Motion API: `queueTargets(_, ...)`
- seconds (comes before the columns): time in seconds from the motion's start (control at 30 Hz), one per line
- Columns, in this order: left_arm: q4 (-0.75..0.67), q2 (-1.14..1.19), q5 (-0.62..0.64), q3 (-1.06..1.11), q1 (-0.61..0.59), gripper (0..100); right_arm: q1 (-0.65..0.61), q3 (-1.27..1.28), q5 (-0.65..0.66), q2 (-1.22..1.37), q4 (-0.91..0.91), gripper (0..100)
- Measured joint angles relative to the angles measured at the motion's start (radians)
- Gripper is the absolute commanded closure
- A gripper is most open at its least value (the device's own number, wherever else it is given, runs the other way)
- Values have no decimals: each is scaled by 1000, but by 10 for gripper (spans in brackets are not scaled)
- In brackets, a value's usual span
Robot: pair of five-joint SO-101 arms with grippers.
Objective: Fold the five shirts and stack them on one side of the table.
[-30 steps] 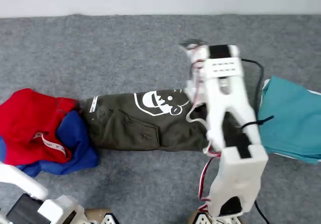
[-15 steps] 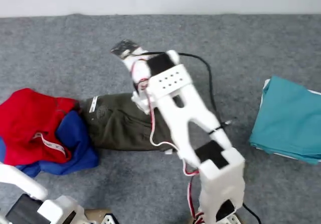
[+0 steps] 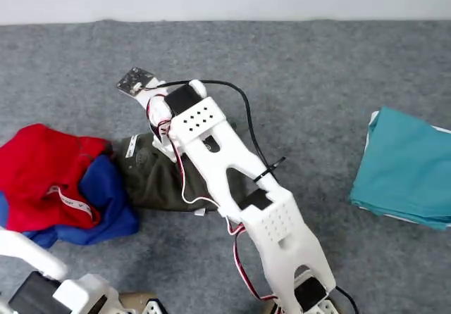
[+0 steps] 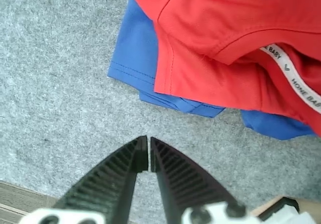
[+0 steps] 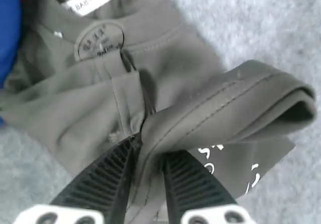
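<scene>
The right arm lies slantwise from the near edge toward the left half of the worktop and covers much of the olive shirt, so from above just its collar end and a strip along its near side can be seen. At the wrist, the right gripper is clenched on a raised fold of that shirt, the cloth doubled over into a thick roll beside it. A sliver of white print shows under the roll, too little to make out. The red shirt lies crumpled on top of the blue shirt at the left edge, both touching the olive one and cut off by the frame. The teal shirt lies folded at the right edge, its right side out of frame. Grey covering shows between the olive and teal shirts and all along the far edge. The left arm is cut off at the near left corner. The left gripper is closed on nothing, over the grey covering near the blue shirt's hem.
</scene>
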Motion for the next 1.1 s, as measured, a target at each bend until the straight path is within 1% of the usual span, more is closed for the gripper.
queueTargets(0.1, -6, 0, 0, 31, 0, 984, -8, -69, 0, 44, 0, 916)
queueTargets(0.23, -12, 0, 0, 54, 0, 984, -40, -141, 0, 80, 0, 759)
queueTargets(0.3, -12, 0, 0, 55, 0, 984, -66, -176, 0, 89, -2, 734)
queueTargets(0.43, -12, 0, 0, 55, 0, 984, -109, -261, 0, 94, -3, 758)
queueTargets(0.53, -12, 0, 0, 55, 0, 984, -121, -310, 0, 94, 8, 805)
queueTargets(0.6, -12, 0, 0, 55, 0, 984, -121, -336, 14, 94, 46, 870)
queueTargets(0.7, -12, 0, 0, 55, 0, 984, -109, -351, 94, 94, 114, 992)
queueTargets(0.77, -12, 0, 0, 55, 0, 984, -78, -342, 129, 94, 121, 977)
queueTargets(0.97, -12, 0, 0, 55, 0, 984, 49, -210, 166, 94, 121, 990)
queueTargets(1.1, -12, 0, 0, 55, 0, 984, 68, -74, 195, 94, 121, 990)
